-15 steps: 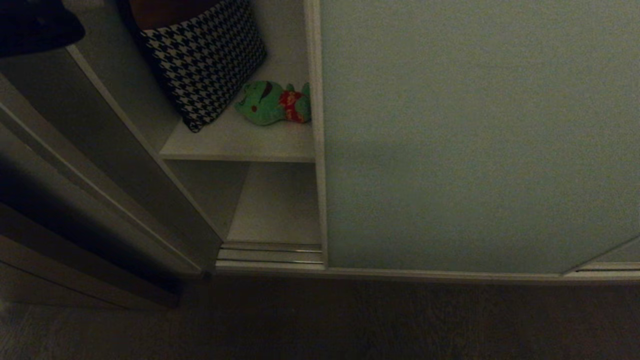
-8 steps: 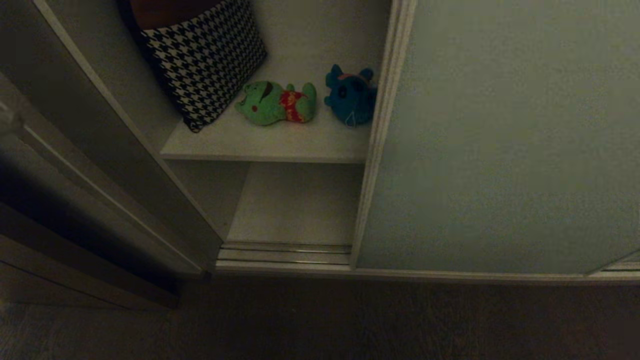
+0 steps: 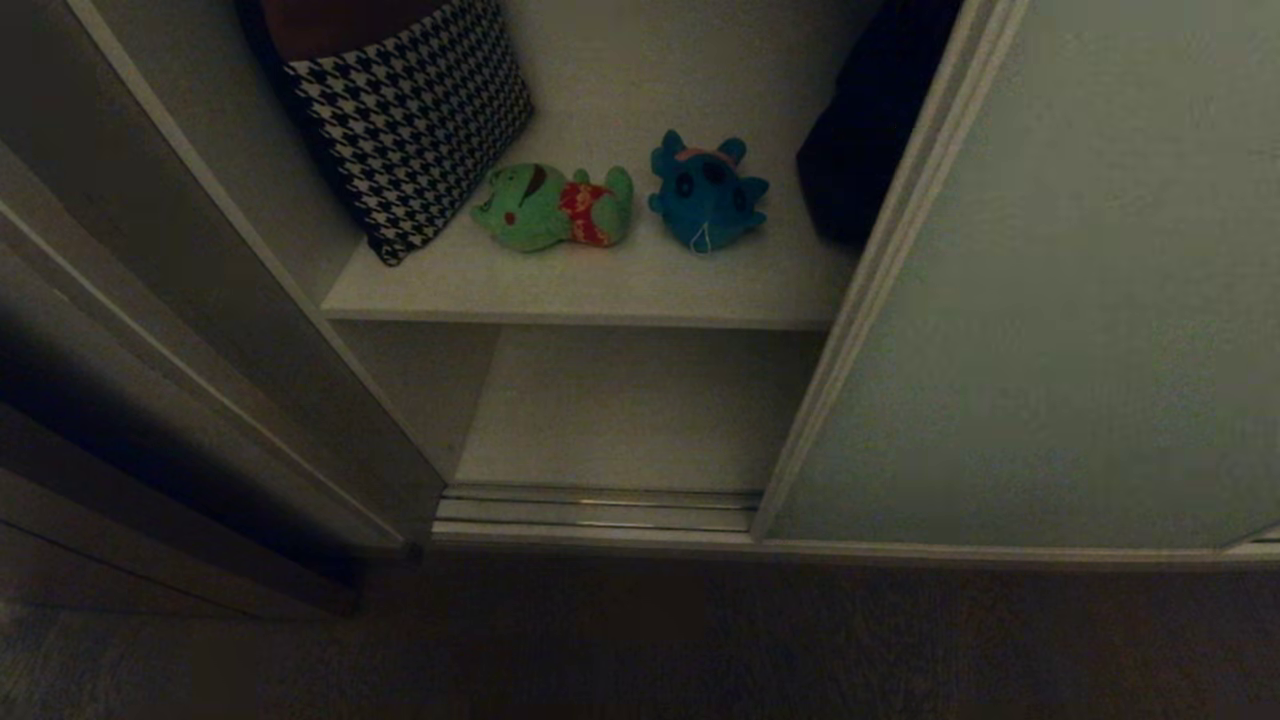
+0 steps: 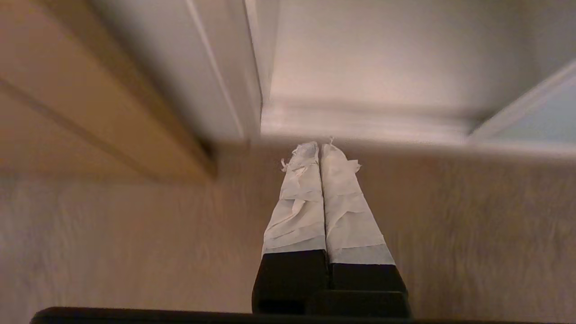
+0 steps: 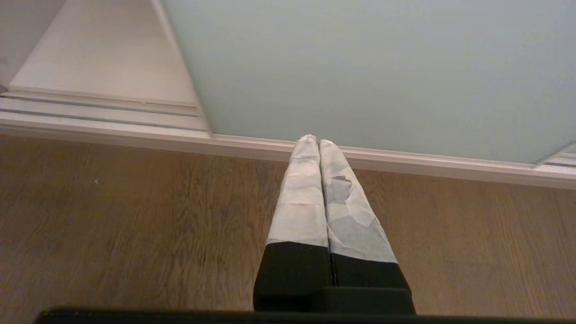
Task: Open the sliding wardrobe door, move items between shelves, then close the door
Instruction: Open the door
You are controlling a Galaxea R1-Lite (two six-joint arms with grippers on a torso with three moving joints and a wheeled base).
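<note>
no readable text, no labels, no brands, no numbers, no signs on anything in view

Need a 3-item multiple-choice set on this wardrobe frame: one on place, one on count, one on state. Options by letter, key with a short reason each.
1. Where do the two plush toys lie?
A. on the upper shelf
B. on the lower shelf
C. on the floor

2. How many plush toys are in view?
A. one
B. two
C. three

3. How does the sliding wardrobe door stand?
A. fully shut
B. slid aside, the shelves showing
C. lifted off its track

Key:
1 A: the green toy and the blue toy lie side by side on the upper shelf, between the houndstooth cushion and a dark bag; no toy lies on the lower shelf.
2 B: one green and one blue, no third.
3 B: the sliding wardrobe door stands to the right, and both shelves show to its left.
</note>
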